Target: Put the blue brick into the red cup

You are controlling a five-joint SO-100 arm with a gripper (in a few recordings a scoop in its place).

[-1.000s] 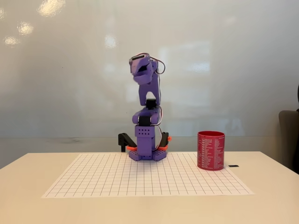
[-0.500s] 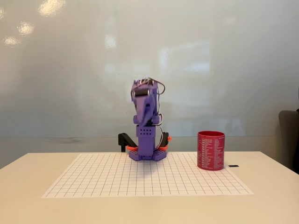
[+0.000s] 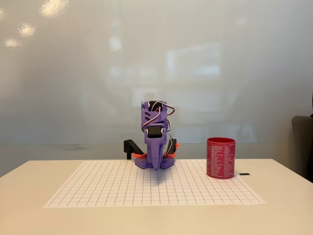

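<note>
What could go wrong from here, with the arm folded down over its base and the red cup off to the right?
1. The purple gripper points down at the white grid mat, close above it; dropping further could jam it into the mat.
2. Its jaws are shut on nothing, so they cannot grasp anything until they open.
3. The red cylindrical cup with white print stands free at the mat's right edge; a wide sweep could tip it.

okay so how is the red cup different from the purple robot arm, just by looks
The red cup is red with rows of small white print; the purple arm is plain purple with black parts and loose wires. The cup is a smooth, straight-sided cylinder; the arm is a blocky, folded shape. The cup is shorter and stands on the right corner of the grid sheet; the arm sits at its back edge. Both stand upright.
</note>
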